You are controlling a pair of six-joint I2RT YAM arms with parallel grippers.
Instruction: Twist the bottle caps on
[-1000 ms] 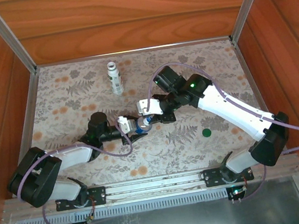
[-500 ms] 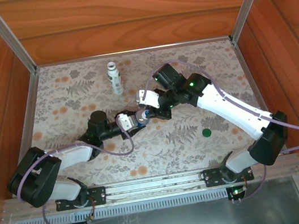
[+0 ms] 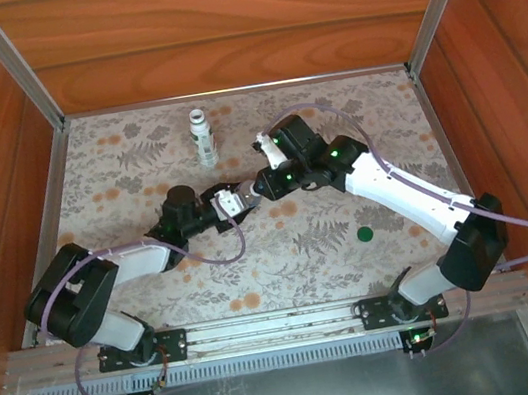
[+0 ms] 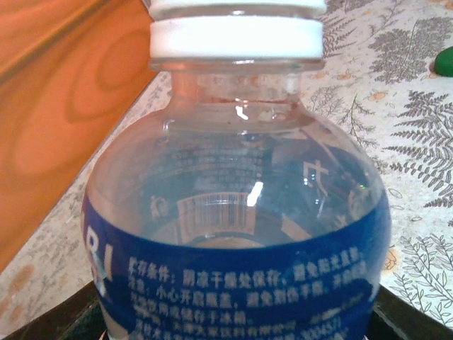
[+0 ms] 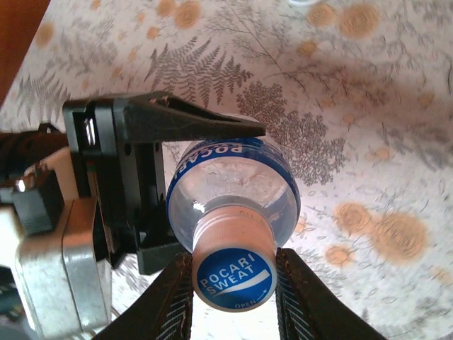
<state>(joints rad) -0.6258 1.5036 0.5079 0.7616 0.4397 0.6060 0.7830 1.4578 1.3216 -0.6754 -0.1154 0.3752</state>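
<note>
One cap of two is under way: blue cap (image 5: 235, 278) is seated on clear bottle (image 5: 233, 180) and pinched by right gripper (image 5: 235, 292). The bottle is clamped mid-table in left gripper (image 3: 235, 202). Green cap (image 3: 365, 234) lies well apart from white bottle (image 3: 203, 139).

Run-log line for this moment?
left gripper: shut on clear bottle | right gripper: shut on blue cap, on bottle neck | green cap: on table

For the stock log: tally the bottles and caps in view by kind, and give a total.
Bottles: 2 (clear bottle, white bottle)
Caps: 2 (blue cap, green cap)
Total: 4
</note>
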